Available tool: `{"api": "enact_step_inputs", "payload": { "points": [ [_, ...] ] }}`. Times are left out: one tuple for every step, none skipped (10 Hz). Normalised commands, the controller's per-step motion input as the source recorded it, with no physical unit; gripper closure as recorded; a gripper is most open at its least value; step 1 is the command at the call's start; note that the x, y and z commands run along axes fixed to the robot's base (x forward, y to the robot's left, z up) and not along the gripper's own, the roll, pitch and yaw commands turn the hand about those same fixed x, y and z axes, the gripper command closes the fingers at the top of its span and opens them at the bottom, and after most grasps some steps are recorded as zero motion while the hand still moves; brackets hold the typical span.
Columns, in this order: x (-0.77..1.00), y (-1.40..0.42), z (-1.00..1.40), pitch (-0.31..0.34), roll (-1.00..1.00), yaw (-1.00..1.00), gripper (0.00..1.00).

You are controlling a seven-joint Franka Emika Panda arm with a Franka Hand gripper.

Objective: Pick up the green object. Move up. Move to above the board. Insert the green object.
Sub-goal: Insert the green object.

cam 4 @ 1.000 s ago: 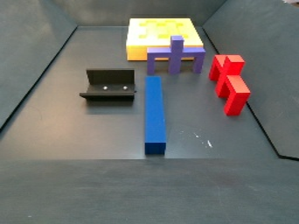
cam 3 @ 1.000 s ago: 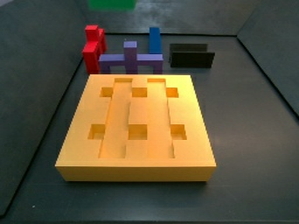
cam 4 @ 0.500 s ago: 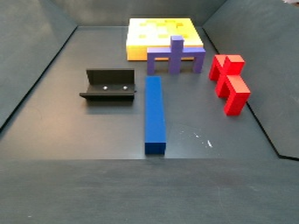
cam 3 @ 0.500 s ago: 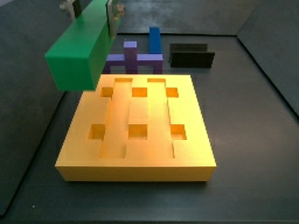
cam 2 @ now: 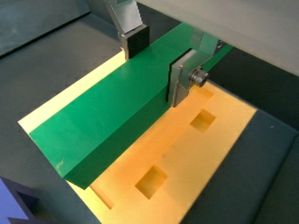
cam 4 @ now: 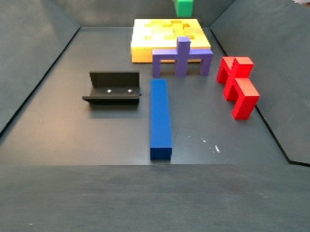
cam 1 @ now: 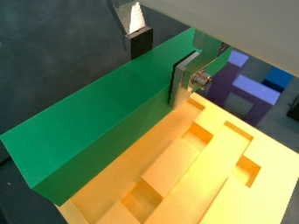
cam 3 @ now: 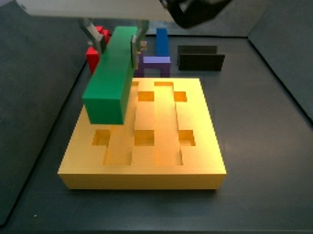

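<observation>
Wrist views: the gripper [cam 1: 159, 59] is clamped on the green object [cam 1: 105, 122], silver fingers [cam 2: 184, 77] on either long side of it. In both wrist views the block hangs over the board [cam 1: 222, 188], grooves and square holes showing past its edge. How much air is between block and board cannot be told here, and the stepped end is not clear.

Side view, board in front: the green object [cam 3: 112, 69] is now over the left part of the board [cam 3: 145, 155], running lengthwise along it. Half a second ago it was off to the left, above the board's far corner; a second ago only a sliver showed at the top edge. So lift and carry look done, and insert is what's left. It seems to sit above the slab, not in a groove, but the height is a guess. The gripper is partly cut off at the top edge; its fingers show on either side of the green block. A red block [cam 3: 91, 57] is half hidden behind the green one.

Side view, board at the back: only a small green patch [cam 4: 183, 7] at the top edge over the board [cam 4: 168, 36], absent in the earlier pictures. The gripper is out of this shot. The blue block [cam 4: 160, 118], the fixture [cam 4: 111, 89] and the red blocks [cam 4: 241, 86] on the table [cam 4: 72, 145] are unmoved.
</observation>
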Motion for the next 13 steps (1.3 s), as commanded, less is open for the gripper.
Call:
{"api": "enact_step_inputs", "payload": {
  "points": [
    [0.05,0.00,-0.95,-0.011,0.19,0.00,1.00],
    [0.00,0.00,-0.92,0.000,0.23,0.00,1.00],
    [-0.02,0.00,-0.88,-0.019,0.25,0.00,1.00],
    [0.00,0.00,-0.85,-0.036,0.24,0.00,1.00],
    [0.00,0.00,-0.67,-0.063,0.12,0.00,1.00],
    [0.11,0.00,-0.67,-0.113,0.00,0.00,1.00],
    [0.07,0.00,-0.61,-0.144,0.00,0.00,1.00],
    [0.00,-0.02,-0.52,-0.191,-0.06,0.00,1.00],
    [0.00,0.00,-0.40,-0.203,-0.09,0.00,1.00],
    [-0.01,-0.06,-0.26,-0.204,-0.08,0.05,1.00],
    [0.00,0.00,-0.30,-0.164,-0.08,0.05,1.00],
    [0.16,0.00,-0.36,-0.100,-0.02,0.09,1.00],
    [0.20,0.00,-0.38,-0.027,0.00,0.08,1.00]
  ]
}}
